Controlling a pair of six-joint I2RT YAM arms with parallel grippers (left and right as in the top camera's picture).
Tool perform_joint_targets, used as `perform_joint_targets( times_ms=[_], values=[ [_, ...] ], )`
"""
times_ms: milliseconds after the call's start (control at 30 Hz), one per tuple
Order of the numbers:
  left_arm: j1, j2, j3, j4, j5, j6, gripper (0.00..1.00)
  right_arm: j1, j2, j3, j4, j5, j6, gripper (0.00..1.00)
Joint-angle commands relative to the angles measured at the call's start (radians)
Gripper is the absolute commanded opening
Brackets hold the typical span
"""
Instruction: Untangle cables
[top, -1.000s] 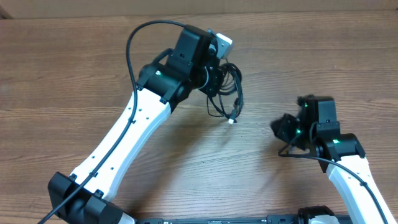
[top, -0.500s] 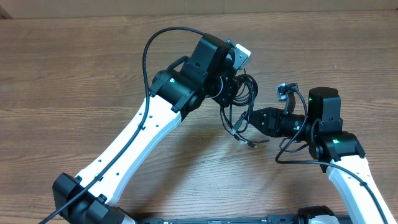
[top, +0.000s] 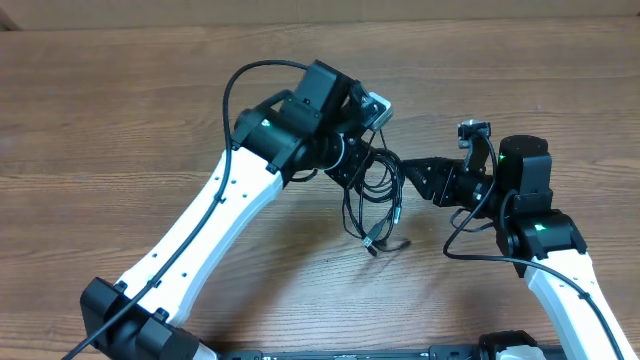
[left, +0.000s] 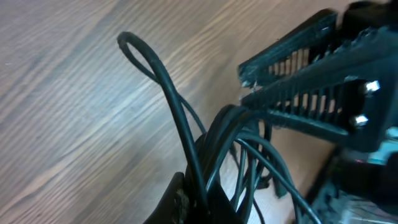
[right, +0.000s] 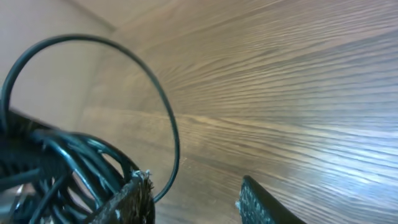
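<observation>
Over mid-surface (top: 120, 120), the left pincer (top: 352, 160) is clenched on the cables (top: 375, 195), holding the bunch lifted. Strands hang down from it, and the lowest plug (top: 371, 243) is at or just above the wood; can't tell which.

Changes in the last second:
- The right arm was parked at the right, well apart from the bunch. It has swung in, and the right pincer (top: 408, 178) now sits against the bunch's right side, just beside the left one.
- Half a second ago it was aimed lower, near the dangling tail. It's now higher, up at the dense part.
- The left arm shifted the bunch rightward to meet it, then eased back a little.
- The tail hangs lower than it did.

Right pincer is released. In the right wrist view its fingertips (right: 134, 199) stand apart, with the mass of cables (right: 68, 162) against the outer side of the left one and a single loop (right: 168, 118) arcing down into the gap. The left wrist view shows its ribbed fingers (left: 298, 93) lying across the top of the strands (left: 211, 143), not squeezing anything.

Read: handoff setup, with one pincer anchoring and the other picking a strand to pull free. No separation yet, still one clump. Risk: closing now may catch several strands, and pulling would tighten the knot.
</observation>
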Motion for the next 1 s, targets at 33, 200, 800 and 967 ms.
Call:
perform_joint_targets(
  times_ms=[33,200,800,967],
  values=[
    [0.051,-0.021,0.016,0.019,0.265,0.042,0.04,0.003,-0.010,0.017,0.014,-0.230,-0.071,0.47],
    [0.076,-0.015,0.016,0.019,0.315,0.041,0.04,0.003,-0.010,0.017,0.056,-0.377,-0.071,0.47],
    [0.120,-0.009,0.016,0.042,0.333,0.041,0.04,0.003,-0.010,0.017,0.138,-0.567,-0.063,0.62],
    [0.121,-0.009,0.016,0.037,0.328,0.042,0.04,0.003,-0.010,0.017,0.171,-0.603,-0.062,0.54]
  ],
)
